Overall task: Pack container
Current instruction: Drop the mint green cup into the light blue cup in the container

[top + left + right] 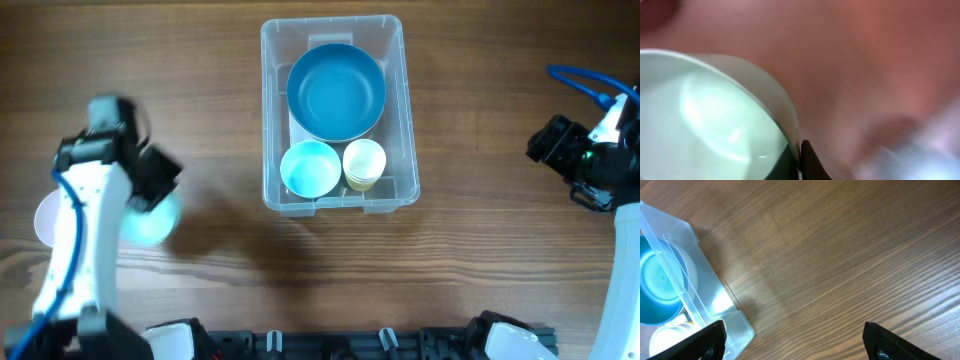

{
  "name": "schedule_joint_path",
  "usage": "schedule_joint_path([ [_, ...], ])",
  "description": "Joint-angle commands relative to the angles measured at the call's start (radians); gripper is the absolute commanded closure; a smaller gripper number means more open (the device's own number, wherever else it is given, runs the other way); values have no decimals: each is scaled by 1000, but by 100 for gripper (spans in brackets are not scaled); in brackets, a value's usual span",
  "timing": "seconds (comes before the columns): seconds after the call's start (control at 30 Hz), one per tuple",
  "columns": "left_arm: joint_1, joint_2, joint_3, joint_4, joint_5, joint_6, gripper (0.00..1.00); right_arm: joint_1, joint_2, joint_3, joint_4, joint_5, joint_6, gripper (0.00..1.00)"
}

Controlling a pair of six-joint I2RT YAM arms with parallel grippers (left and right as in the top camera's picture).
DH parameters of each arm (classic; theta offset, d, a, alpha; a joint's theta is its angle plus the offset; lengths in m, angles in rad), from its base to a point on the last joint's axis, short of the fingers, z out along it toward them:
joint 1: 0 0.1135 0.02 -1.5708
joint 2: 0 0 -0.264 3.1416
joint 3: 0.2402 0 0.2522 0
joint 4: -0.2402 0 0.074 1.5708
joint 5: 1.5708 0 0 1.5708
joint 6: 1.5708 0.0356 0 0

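The clear plastic container (268, 120) stands at the table's middle back. It holds a big blue bowl (336, 92), a small light teal bowl (310, 168) and a cream cup (364, 163). My left gripper (152, 195) is at the left, shut on the rim of a pale teal bowl (150, 224). The blurred left wrist view shows that bowl (705, 120) large, with my fingers (801, 159) pinching its rim. My right gripper (795, 340) is open and empty over bare wood, right of the container (715, 300). It sits at the right edge in the overhead view (548, 140).
A white round item (44, 220) lies at the far left, partly hidden by my left arm. A dark rail (340, 345) runs along the table's front edge. The wooden table (480, 250) lies between the container and my right gripper.
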Motion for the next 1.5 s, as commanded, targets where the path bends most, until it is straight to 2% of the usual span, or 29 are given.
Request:
schedule_joint_path([
  [0.0, -243, -47, 239, -69, 24, 11, 96, -5, 6, -2, 1, -11, -14, 11],
  [0.2, -574, 14, 393, -32, 0, -16, 96, -5, 6, -2, 4, -12, -14, 11],
  [0.4, -763, 180, 393, 36, 0, 9, 96, -5, 6, -2, 3, -12, -14, 11],
  [0.5, -807, 255, 393, 58, -8, 12, 96, -5, 6, -2, 3, -12, -14, 11],
  [0.67, -806, 372, 393, 59, -10, 16, 94, -5, 6, -2, 2, -12, -14, 11],
  [0.87, -784, 385, 399, 66, -58, 16, 92, -5, 6, -2, 3, -12, -17, 11],
  [0.9, -779, 385, 399, 65, -58, 16, 89, -5, 6, -2, 3, -12, -18, 11],
  [0.93, -774, 385, 399, 65, -57, 30, 71, -5, 6, -2, 2, -12, -18, 11],
  [0.97, -769, 385, 401, 62, -58, 56, 61, -5, 6, -2, 2, -12, -18, 11],
  [1.0, -766, 385, 402, 61, -57, 66, 45, -5, 6, -2, 2, -12, -18, 11],
  [1.07, -756, 383, 406, 50, -58, 65, 41, -5, 6, -2, 0, -11, -21, 11],
  [1.27, -672, 296, 434, 17, -89, 53, 39, -5, 6, -2, 0, -11, -22, 11],
  [1.47, -452, 82, 434, -82, -277, 34, 36, -5, 6, -2, 3, -12, -21, 11],
])
